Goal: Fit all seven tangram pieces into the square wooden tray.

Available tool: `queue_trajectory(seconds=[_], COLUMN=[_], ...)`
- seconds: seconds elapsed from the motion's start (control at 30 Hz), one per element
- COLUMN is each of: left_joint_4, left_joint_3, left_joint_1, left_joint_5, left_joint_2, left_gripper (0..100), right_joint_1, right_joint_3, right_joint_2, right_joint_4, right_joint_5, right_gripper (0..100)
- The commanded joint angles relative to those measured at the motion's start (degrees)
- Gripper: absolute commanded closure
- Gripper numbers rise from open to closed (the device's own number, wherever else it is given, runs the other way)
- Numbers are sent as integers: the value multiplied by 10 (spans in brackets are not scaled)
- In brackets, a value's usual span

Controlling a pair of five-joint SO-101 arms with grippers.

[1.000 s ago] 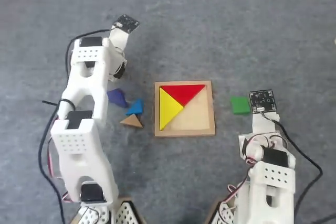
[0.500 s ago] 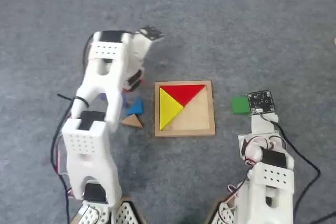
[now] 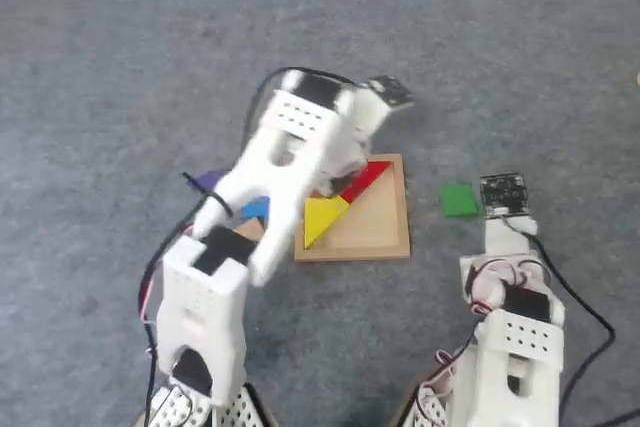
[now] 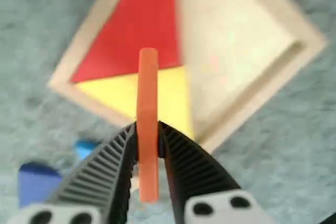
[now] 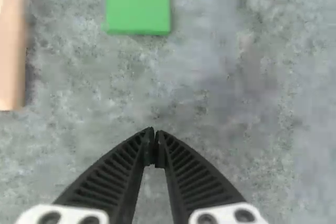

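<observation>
My left gripper (image 4: 147, 127) is shut on an orange piece (image 4: 148, 87), held edge-on above the square wooden tray (image 4: 294, 51). A red triangle (image 4: 142, 24) and a yellow triangle (image 4: 121, 90) lie in the tray; the rest of its floor is bare wood. From above, the left arm (image 3: 290, 147) stretches across the tray's (image 3: 404, 217) left part, hiding part of the red triangle (image 3: 368, 179) and yellow triangle (image 3: 322, 217). A green square (image 3: 458, 199) lies right of the tray. My right gripper (image 5: 154, 132) is shut and holds nothing, a short way from the green square (image 5: 138, 2).
A blue triangle (image 3: 254, 208) and a purple piece (image 3: 207, 181) lie left of the tray, partly under the left arm. The right arm (image 3: 505, 247) stands at the front right. Grey carpet covers the table; the tray's edge (image 5: 11, 40) shows beside the green square.
The left arm has swung right from left of the tray to above it, carrying the orange piece. The right arm has stayed put.
</observation>
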Motion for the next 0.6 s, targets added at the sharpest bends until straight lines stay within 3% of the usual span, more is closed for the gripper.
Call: queue_trajectory(seconds=[0.0,0.13,0.37,0.57], left_joint_4=[-24,-78,-165,-177], left_joint_3=[-27,-27,-14,-15], left_joint_1=[52,61,89,84], left_joint_5=[45,95,171,207], left_joint_2=[-54,-55,-40,31], left_gripper=[987,986,985,930], right_joint_1=[90,154,153,136], right_joint_3=[-33,-60,-59,-51], right_joint_2=[-14,-14,-14,-13], right_joint_4=[-23,-25,-27,-28], right_joint_5=[-47,-90,-91,-73], right_gripper=[991,991,991,991])
